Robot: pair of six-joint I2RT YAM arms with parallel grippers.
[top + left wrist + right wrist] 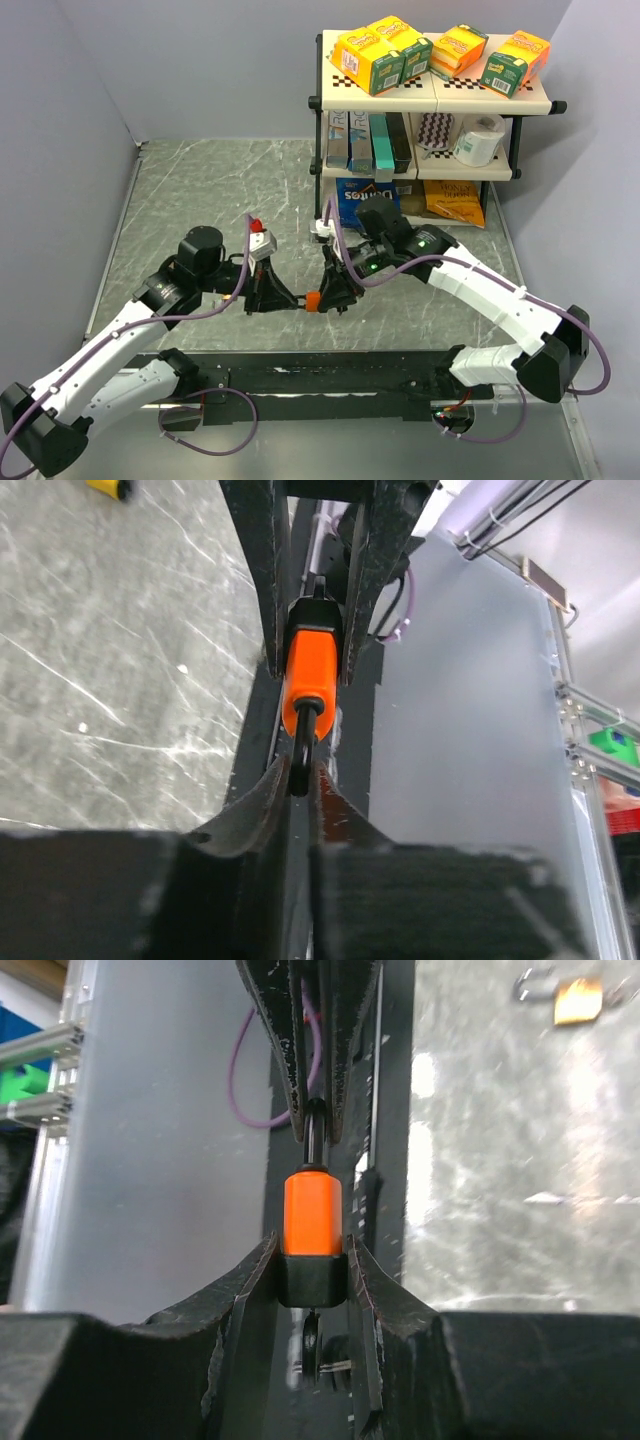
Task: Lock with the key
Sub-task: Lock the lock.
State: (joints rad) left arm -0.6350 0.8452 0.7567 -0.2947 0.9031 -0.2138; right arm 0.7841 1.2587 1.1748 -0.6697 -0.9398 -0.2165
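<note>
Left gripper (298,780) and right gripper (313,1272) pinch the smooth, rounded orange lock (313,1210).

Grey marble-patterned tabletop (200,190) enclosed by pale lavender walls (220,60).
At 1 o'clock, a three-tier cream shelf rack (440,98) holds yellow cartons (380,52), boxes (370,140) and a paper roll (478,138); the light is even.

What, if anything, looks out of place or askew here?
Nothing spilled or damaged. The orange lock is held off the table between left gripper and right gripper; yellow boxes on the top shelf sit askew.
</note>
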